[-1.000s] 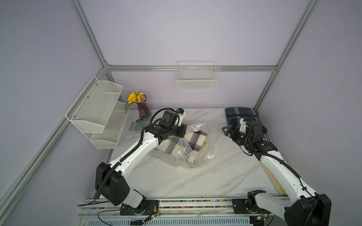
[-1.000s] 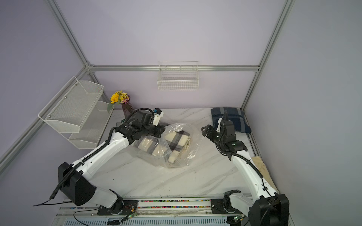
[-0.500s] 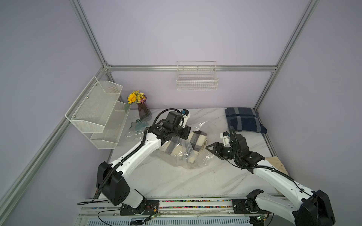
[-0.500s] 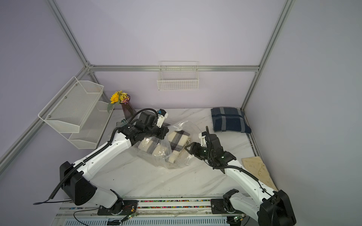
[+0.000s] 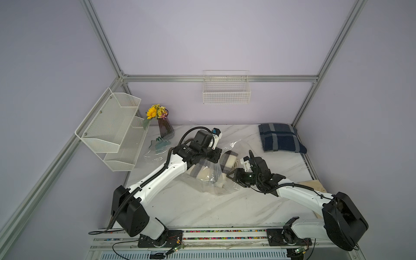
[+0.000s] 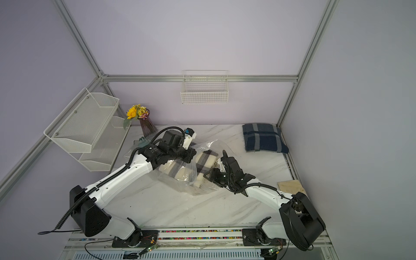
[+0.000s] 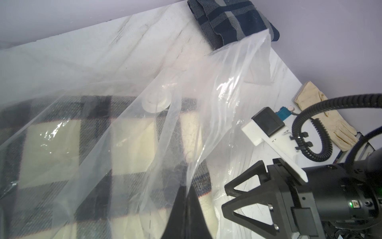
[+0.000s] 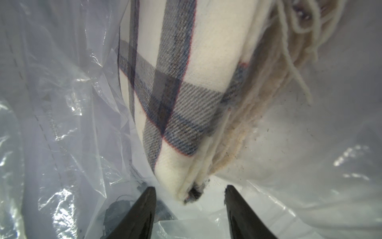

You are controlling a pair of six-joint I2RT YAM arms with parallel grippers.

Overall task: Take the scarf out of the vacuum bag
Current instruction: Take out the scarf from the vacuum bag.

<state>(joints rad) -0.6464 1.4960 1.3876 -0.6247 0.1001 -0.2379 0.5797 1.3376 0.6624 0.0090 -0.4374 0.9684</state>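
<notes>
In both top views the right arm has swung away from the far right corner, where a folded blue cloth [image 5: 279, 139] lies, and dropped low at mid-frame. Its right pincer [image 5: 234, 179] now sits at the open end of the vacuum bag [image 5: 209, 180]. The left pincer [image 5: 212, 160] holds the film up over the cream checked scarf [image 5: 228, 158], which lies inside the bag. I'd say the reach is still going on and the grab comes after it. The wall basket [image 6: 204, 94] at top centre and the mesh shelf [image 6: 85, 126] at left look empty; the vase [image 6: 147, 127] holds flowers.

Left wrist view: at bottom centre the left pincer [image 7: 184, 187] is clamped together on a pleat of the bag. The round white cap [image 7: 157, 101] is above it, and the scarf [image 7: 62, 134] lies under the film at left.

Right wrist view: the right pincer [image 8: 189, 190] has narrowed, but its jaws stand apart, one on either side of the scarf's [image 8: 186, 62] bottom corner and not yet gripping it, as far as I can see.
</notes>
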